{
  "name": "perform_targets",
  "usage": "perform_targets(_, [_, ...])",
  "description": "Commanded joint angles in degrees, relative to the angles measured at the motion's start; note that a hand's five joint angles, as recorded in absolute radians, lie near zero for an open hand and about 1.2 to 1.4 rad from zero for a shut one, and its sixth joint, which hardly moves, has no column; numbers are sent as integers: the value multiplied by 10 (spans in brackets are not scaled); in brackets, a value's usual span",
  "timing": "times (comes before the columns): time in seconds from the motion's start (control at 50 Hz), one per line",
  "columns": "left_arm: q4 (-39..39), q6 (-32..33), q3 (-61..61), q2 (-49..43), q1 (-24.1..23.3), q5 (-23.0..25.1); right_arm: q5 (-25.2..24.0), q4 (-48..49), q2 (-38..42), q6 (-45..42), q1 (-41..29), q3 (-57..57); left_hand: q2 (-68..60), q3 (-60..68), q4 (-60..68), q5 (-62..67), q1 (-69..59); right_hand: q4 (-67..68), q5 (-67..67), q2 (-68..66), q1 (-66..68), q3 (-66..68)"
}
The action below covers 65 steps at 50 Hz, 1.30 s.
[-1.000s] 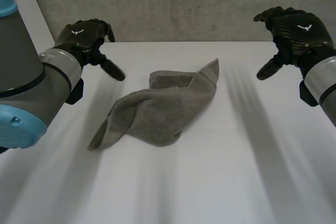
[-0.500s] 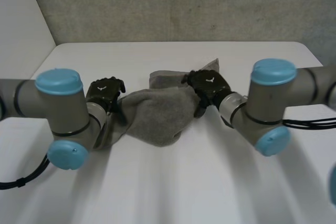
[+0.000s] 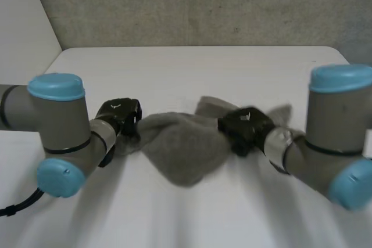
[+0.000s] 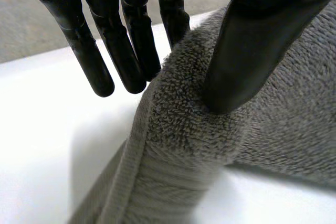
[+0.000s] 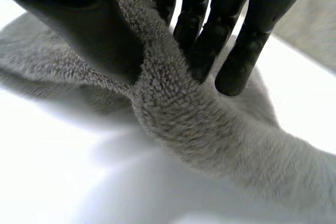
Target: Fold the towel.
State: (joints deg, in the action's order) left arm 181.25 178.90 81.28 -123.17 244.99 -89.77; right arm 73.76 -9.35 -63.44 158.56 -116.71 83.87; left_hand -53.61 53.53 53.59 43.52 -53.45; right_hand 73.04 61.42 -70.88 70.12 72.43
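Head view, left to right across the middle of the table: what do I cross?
Grey left arm with light-blue caps → black left robot hand, pinching the towel's edge → crumpled grey terry towel → black right robot hand, also pinching it → grey right arm with light-blue caps.

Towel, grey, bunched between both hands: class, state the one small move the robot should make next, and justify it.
Probably draw the hands apart to stretch it flat. The left hand pinches one end of the towel, the right hand the other side, and the cloth between them sags in a crumpled bunch.
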Motion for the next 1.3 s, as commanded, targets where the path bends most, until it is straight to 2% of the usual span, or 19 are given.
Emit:
perform_targets(0.02, [-9, 2, 91, 39, 3, 35, -33, -47, -77, -50, -1, 124, 13, -13, -13, -12, 12, -630, -614, 609, -601, -624])
perform_targets(0.16, [-9, 7, 121, 40, 7, 37, -32, -35, -88, -41, 16, 115, 49, -48, -49, -48, 47, -630, -614, 609, -601, -624])
perform_targets(0.32, [-13, 7, 135, 57, 31, 38, -38, 1, -104, 16, 72, 102, 64, -63, -64, -63, 62, -630, -614, 609, -601, -624])
perform_targets(0.5, [-10, 7, 143, 64, 39, 38, -25, 89, -55, 25, 96, 116, 64, -63, -64, -63, 62, -588, -571, 566, -558, -582])
perform_targets(0.7, [-7, 7, 145, 64, 41, 38, -5, 81, -41, 8, 148, 112, 67, -66, -67, -66, 66, -514, -497, 492, -484, -507])
perform_targets(0.9, [30, 7, 159, 57, 40, 38, -2, 0, -38, -103, 196, 112, 101, -100, -101, -100, 99, -436, -420, 415, -407, -430])
perform_targets(1.02, [66, 7, 167, 57, 39, 39, -1, 0, -27, -110, 198, 110, 99, -98, -99, -98, 98, -434, -418, 413, -405, -428])
perform_targets(1.08, [73, 7, 167, 57, 39, 39, 0, 1, -23, -111, 199, 110, 99, -98, -99, -98, 98, -392, -376, 371, -363, -386])
perform_targets(1.12, [78, 7, 166, 57, 39, 39, 0, 1, -21, -113, 204, 109, 99, -98, -99, -98, 98, -315, -299, 294, -286, -309])
perform_targets(1.3, [84, 7, 166, 55, 39, 40, -1, 1, -11, -115, 206, 108, 87, -87, -87, -87, 86, -212, -196, 191, -183, -206])
